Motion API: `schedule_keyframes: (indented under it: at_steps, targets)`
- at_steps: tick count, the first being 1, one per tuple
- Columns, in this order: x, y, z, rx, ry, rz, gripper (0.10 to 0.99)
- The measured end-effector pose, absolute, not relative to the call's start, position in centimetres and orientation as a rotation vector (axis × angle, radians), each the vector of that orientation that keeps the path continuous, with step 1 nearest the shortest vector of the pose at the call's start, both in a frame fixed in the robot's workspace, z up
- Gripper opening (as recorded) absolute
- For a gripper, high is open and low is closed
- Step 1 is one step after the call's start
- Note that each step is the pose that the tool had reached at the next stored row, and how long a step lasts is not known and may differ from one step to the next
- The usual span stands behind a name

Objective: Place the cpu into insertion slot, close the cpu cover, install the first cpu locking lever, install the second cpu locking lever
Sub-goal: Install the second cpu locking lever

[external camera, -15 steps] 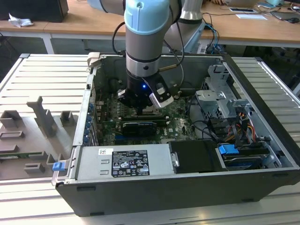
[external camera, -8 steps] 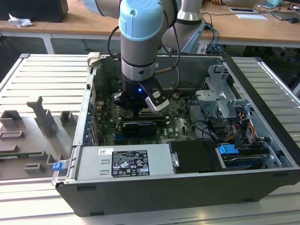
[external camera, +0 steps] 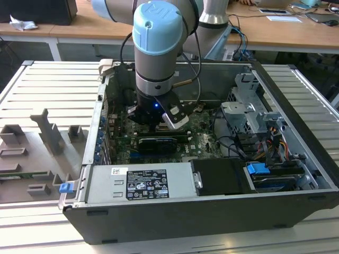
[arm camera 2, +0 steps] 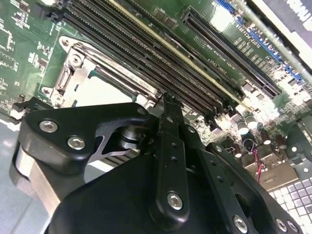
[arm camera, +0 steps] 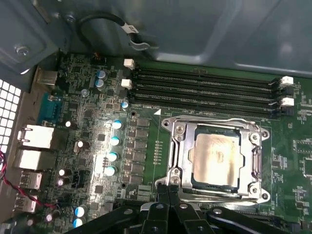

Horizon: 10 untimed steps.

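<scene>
- The big grey computer case (external camera: 212,211) lies open on a table, and the robot arm (external camera: 159,47) reaches down into it.
- The green board (arm camera: 97,97) covers the floor of the case. Long black memory slots (arm camera: 204,85) run across it, just beside the socket.
- The gripper (arm camera: 168,200) hangs low over the board, right at the edge of the socket. In both wrist views its two black fingers (arm camera 2: 168,146) are pressed together with nothing between them, so it holds nothing.
- The insertion slot (arm camera: 171,127) is the square socket with a metal rim.
- The cpu cover (arm camera: 181,161) is the thin silver frame. It lies flat over the socket. I think it is stiff but springy, so it is best pushed on its flat edge.
- The cpu (arm camera: 217,158) sits inside the socket and shows through the window of the cover. Its pale metal face points up. I think it is light, hard and smooth, and easy to hurt underneath, so it should be held by its edges only.
- Thin wire levers (arm camera: 209,120) run along the rim of the socket. I cannot tell if they are hooked down.
</scene>
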<state>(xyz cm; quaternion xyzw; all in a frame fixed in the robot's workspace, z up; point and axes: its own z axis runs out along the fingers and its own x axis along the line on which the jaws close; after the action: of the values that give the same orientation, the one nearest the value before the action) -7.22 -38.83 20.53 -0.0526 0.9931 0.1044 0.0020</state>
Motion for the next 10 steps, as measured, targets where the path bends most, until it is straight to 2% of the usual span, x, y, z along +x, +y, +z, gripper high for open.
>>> schedule_keyframes:
  at_steps: [10]
  targets:
    - [-7.41, -38.86, 19.8, -0.171, 3.112, 0.358, 0.106]
